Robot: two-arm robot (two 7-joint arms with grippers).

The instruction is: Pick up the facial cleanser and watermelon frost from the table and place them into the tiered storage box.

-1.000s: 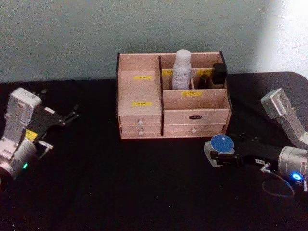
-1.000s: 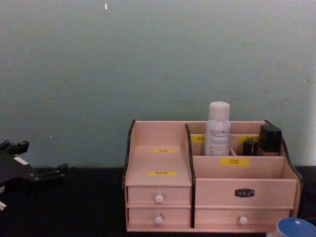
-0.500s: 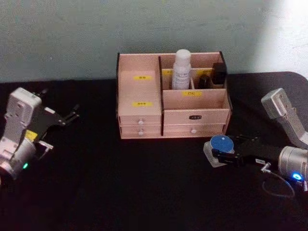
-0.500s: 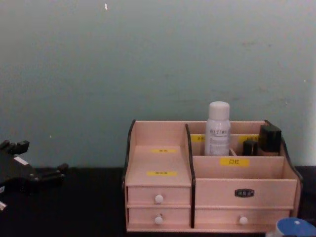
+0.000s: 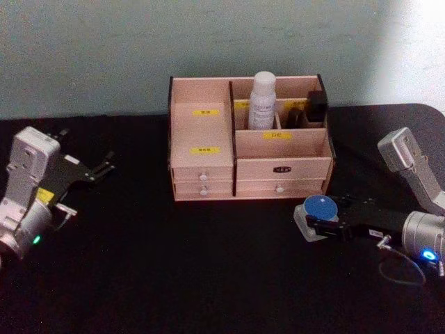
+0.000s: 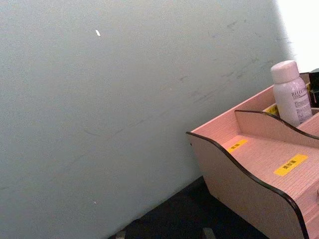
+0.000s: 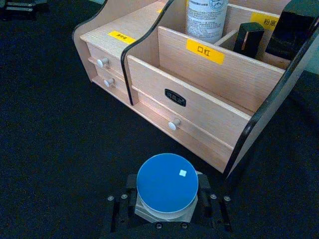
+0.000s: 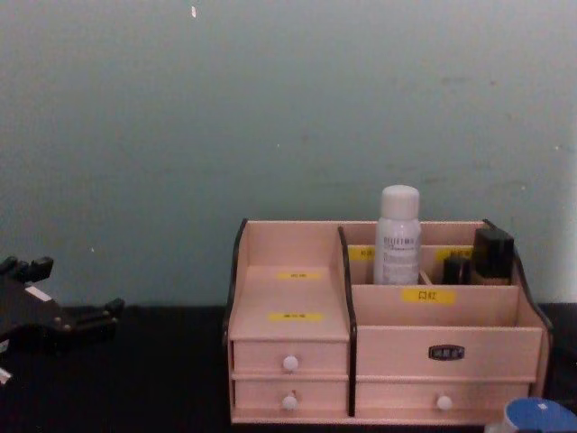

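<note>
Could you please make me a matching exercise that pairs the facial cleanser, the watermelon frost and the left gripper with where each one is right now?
1. facial cleanser
2. watermelon frost
3. left gripper

A. on the table, before the tiered storage box's right end
B. off to the box's left, apart from it
C. upright in a rear compartment of the box

Pairs: 1-C, 2-A, 3-B.

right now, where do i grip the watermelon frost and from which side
Grip the watermelon frost by its body under the lid, low from the robot's right, as the right gripper does: it stands upright on the table, and the wide flat lid offers no pinch from above.
</note>
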